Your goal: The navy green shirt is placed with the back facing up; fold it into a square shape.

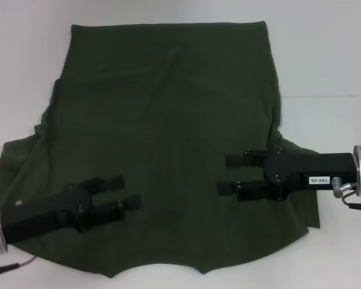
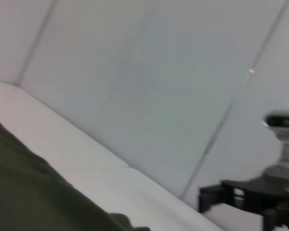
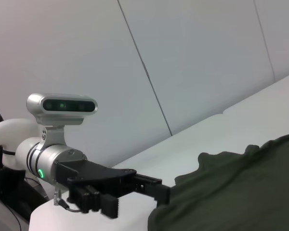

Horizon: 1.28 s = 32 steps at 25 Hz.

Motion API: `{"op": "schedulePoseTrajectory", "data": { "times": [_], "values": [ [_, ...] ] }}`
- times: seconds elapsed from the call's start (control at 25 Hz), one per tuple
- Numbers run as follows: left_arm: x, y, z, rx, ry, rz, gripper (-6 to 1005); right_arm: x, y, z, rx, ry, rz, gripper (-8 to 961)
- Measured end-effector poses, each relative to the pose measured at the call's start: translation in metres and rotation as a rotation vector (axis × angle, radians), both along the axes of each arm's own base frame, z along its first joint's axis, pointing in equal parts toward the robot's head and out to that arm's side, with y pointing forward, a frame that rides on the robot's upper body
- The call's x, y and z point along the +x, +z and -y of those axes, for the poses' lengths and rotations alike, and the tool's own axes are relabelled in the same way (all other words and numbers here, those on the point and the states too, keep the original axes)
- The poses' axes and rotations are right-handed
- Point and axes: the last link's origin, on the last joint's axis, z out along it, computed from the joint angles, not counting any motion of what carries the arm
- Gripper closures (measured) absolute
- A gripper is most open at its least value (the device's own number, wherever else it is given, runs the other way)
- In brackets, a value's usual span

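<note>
Lying flat on the white table [image 1: 331,54], navy green shirt [image 1: 168,120] is spread plain side up, hem at the far edge. Left gripper [image 1: 129,192] sits over its near-left part, jaws open, holding nothing. Right gripper [image 1: 225,173] sits over the near-right part, jaws open too, holding nothing.

**Colours: dark green shirt, white table, black grippers**

Shirt [image 1: 168,132] is plain dark olive green all over, no print or lettering showing. Table [image 1: 331,60] is white, with a thin pale seam line. Left gripper [image 1: 127,191] is matte black on a silver-grey wrist. Right gripper [image 1: 230,173] is black too, with a small white label bearing dark characters, and a silver wrist. Wall [image 3: 192,57] is pale grey with thin darker panel lines.
</note>
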Motion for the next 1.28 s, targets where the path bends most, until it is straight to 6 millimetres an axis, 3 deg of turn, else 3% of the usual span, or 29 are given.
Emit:
{"op": "schedulePoseTrajectory", "data": {
  "times": [0.32,0.64,0.96,1.28],
  "values": [
    [-0.025,0.025,-0.021,0.166,0.18,-0.011,117,-0.005,-0.004,0.001,-0.003,-0.013,-0.035,70],
    [-0.07,0.041,-0.046,0.325,0.476,-0.139,115,-0.007,-0.007,-0.001,0.015,-0.045,-0.071,70],
    [-0.094,0.046,-0.059,0.432,0.633,-0.245,122,-0.009,-0.007,-0.003,0.017,-0.061,-0.081,70],
    [-0.103,0.036,-0.071,0.462,0.707,-0.329,124,-0.01,-0.006,-0.005,0.016,-0.086,-0.093,70]
  ]
}}
